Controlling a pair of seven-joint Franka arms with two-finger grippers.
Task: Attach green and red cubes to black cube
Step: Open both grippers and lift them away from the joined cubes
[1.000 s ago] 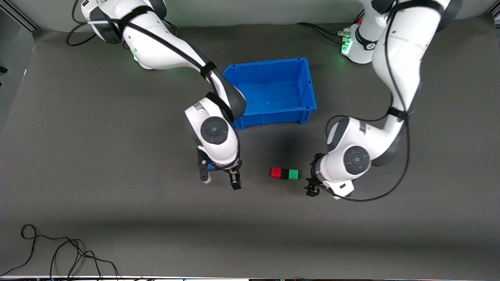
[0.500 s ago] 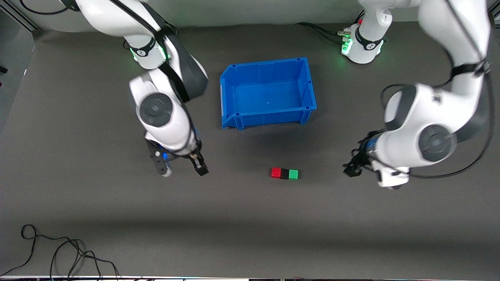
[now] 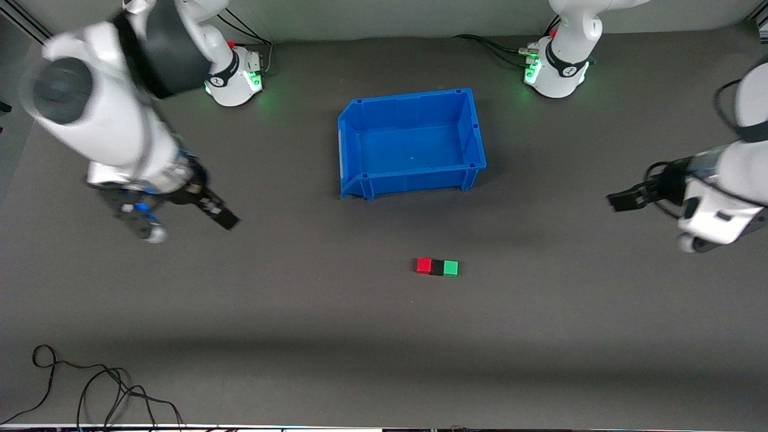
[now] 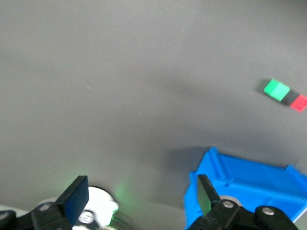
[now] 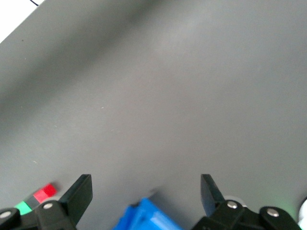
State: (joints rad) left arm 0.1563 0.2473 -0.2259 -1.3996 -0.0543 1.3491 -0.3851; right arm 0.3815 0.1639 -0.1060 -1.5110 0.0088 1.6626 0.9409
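Note:
The red cube (image 3: 424,265), black cube (image 3: 437,267) and green cube (image 3: 450,267) lie in one touching row on the mat, black in the middle, nearer the front camera than the blue bin. My left gripper (image 3: 653,222) is open and empty, up over the mat at the left arm's end. My right gripper (image 3: 189,227) is open and empty over the mat at the right arm's end. The left wrist view shows its open gripper (image 4: 141,196) and the green cube (image 4: 277,89), black cube (image 4: 289,97) and red cube (image 4: 299,102). The right wrist view shows its open gripper (image 5: 145,190), the red cube (image 5: 46,191) and green cube (image 5: 21,207).
An empty blue bin (image 3: 474,129) stands mid-table, farther from the front camera than the cubes; it also shows in the left wrist view (image 4: 249,191) and the right wrist view (image 5: 148,215). Loose black cables (image 3: 90,390) lie at the table's near edge.
Both arms have swung up and away from the cube row, each toward its own end of the table. The three cubes have not moved.

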